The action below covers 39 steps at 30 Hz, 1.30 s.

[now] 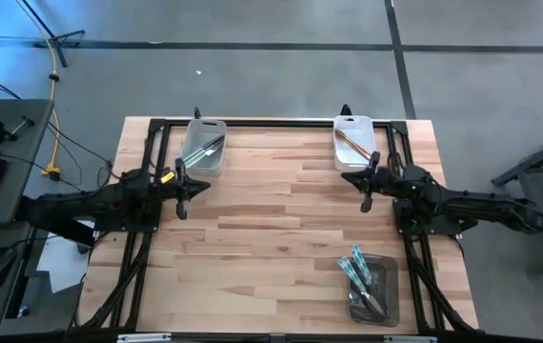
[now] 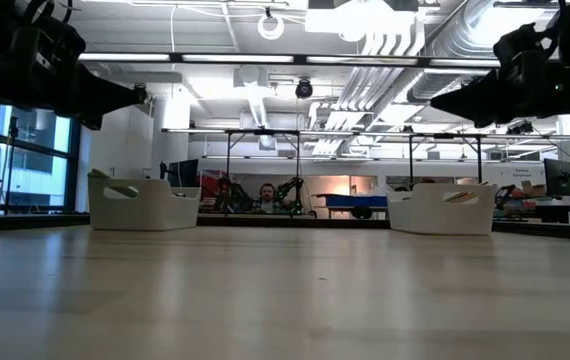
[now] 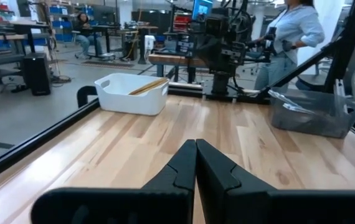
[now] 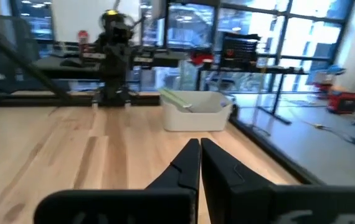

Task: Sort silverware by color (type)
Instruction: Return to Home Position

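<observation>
Across the middle of the scene, the wooden tabletop [image 1: 271,248] lies bare and open, its edges ringed by a black frame; all three bins sit out at the rim, leaving wide free room between the arms. Reaching in from the left side, the left arm [image 1: 90,202] hangs above the wood, and the right arm [image 1: 472,205] mirrors it from the opposite side, the two well apart. At the far-left corner stands a pale gray bin [image 1: 205,170], at the far-right corner a white bin [image 1: 354,120], and near the front-right edge a darker see-through bin [image 1: 392,286]. All the silverware is inside these bins. The silver pieces [image 1: 207,150] lie in the gray bin, long axis slanting from its near-left toward its far-right. The gold-bronze pieces [image 1: 351,143] lie in the white bin, slanting from far-left to near-right. The blue-green pieces [image 1: 357,267] rest in the see-through bin, also running far-left to near-right, their far ends poking up at the rim. The left claw [image 3: 195,146] has its fingers pressed together on nothing, above the tabletop, and the right claw [image 4: 200,146] is likewise closed and empty.
</observation>
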Each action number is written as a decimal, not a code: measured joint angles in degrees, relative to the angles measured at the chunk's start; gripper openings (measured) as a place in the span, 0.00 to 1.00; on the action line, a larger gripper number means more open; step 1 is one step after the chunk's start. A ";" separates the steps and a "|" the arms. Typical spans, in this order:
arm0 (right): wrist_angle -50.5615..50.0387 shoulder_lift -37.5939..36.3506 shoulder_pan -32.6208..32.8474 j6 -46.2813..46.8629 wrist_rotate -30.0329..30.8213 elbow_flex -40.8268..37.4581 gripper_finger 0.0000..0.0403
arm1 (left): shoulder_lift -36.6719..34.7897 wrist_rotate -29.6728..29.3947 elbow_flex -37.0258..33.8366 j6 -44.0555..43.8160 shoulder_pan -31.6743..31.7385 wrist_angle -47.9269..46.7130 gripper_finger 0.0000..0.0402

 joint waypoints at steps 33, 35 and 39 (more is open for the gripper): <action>-21.68 -24.87 -0.02 -1.48 16.23 -0.04 0.00 | -6.82 -3.02 0.09 -3.41 0.00 -4.33 0.00; -23.05 -24.87 -0.02 -1.50 18.12 -0.04 0.00 | -6.82 -3.05 0.09 -3.48 0.00 -4.34 0.00; -23.34 -23.67 -0.02 -1.76 19.25 -0.04 0.00 | -6.82 -3.07 0.07 -3.09 0.00 -4.35 0.00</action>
